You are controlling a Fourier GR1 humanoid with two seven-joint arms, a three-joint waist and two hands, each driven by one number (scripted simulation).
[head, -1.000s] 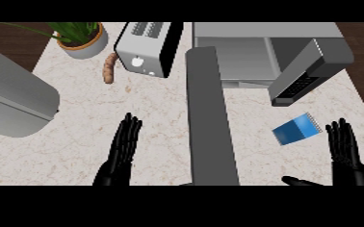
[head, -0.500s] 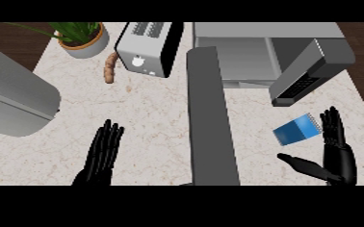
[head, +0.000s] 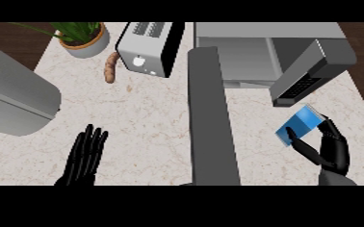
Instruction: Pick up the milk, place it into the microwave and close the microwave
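Observation:
The milk is a small blue carton lying on the counter at the right, just below the microwave's control panel. My right hand reaches up from the lower right. Its thumb lies by the carton's near left corner and its fingers curl around the carton's far right end. The microwave stands open at the top right. Its long grey door swings out toward me down the middle. My left hand rests open, flat, at the lower left.
A silver toaster stands left of the microwave, with a sausage and a potted plant beside it. A large rounded grey body fills the left edge. The open door splits the counter between my hands.
My right hand has moved up and inward until its thumb and fingers flank the carton. The left hand has slid down toward the lower left. The carton has barely shifted.

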